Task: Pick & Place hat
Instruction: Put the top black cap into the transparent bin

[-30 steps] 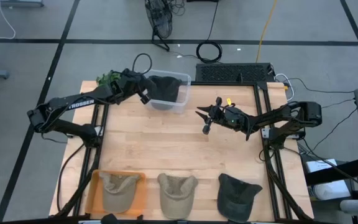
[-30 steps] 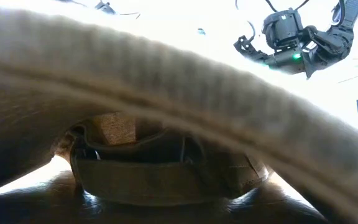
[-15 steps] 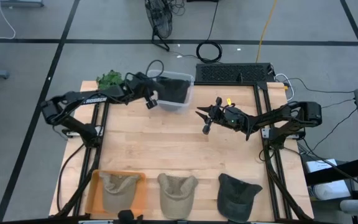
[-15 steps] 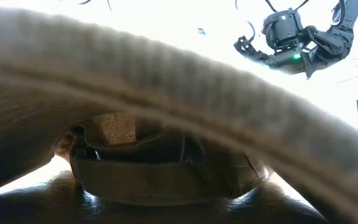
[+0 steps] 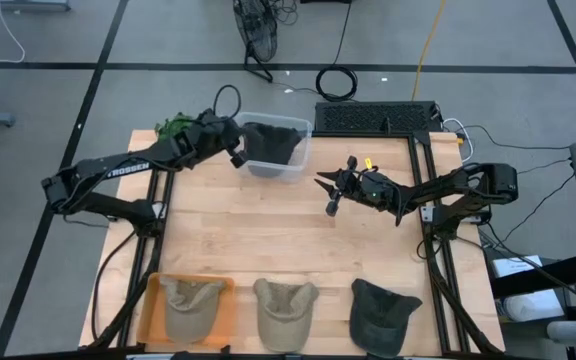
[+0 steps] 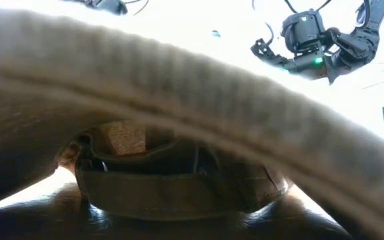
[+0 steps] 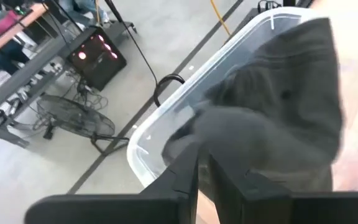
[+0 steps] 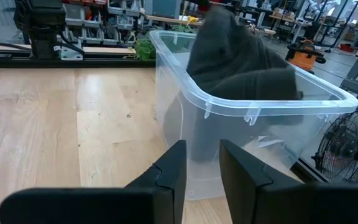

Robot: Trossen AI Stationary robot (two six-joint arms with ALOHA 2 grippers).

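Note:
A dark grey hat (image 5: 273,138) sits in a clear plastic bin (image 5: 294,166) at the table's far side, bulging above the rim; the left wrist view shows the hat (image 7: 284,106) and the bin's rim (image 7: 166,115). My left gripper (image 5: 236,152) is at the bin's left wall, shut on the hat. My right gripper (image 5: 325,195) hovers open to the right of the bin, touching nothing, and faces the bin (image 8: 253,112) and the hat (image 8: 241,56). My left gripper (image 7: 202,165) is shut on a bunched grey part of the hat (image 7: 229,130) at the bin's left rim, coming at it about level from the table's left. Its own fingers hide the exact part. The rest of the hat lies in the bin.
Three more hats lie along the near edge: a tan one on an orange tray (image 5: 150,310), a tan one (image 5: 284,310) and a dark one (image 5: 383,312). A green thing (image 5: 173,126) sits at the far left corner. A tan hat's brim (image 6: 179,73) blocks most of the low view.
My left gripper pushed toward the table's right along the bin, then drew back to the left to about where it started. The dark hat shifted right in the bin with it and came back partway. The right arm kept still.

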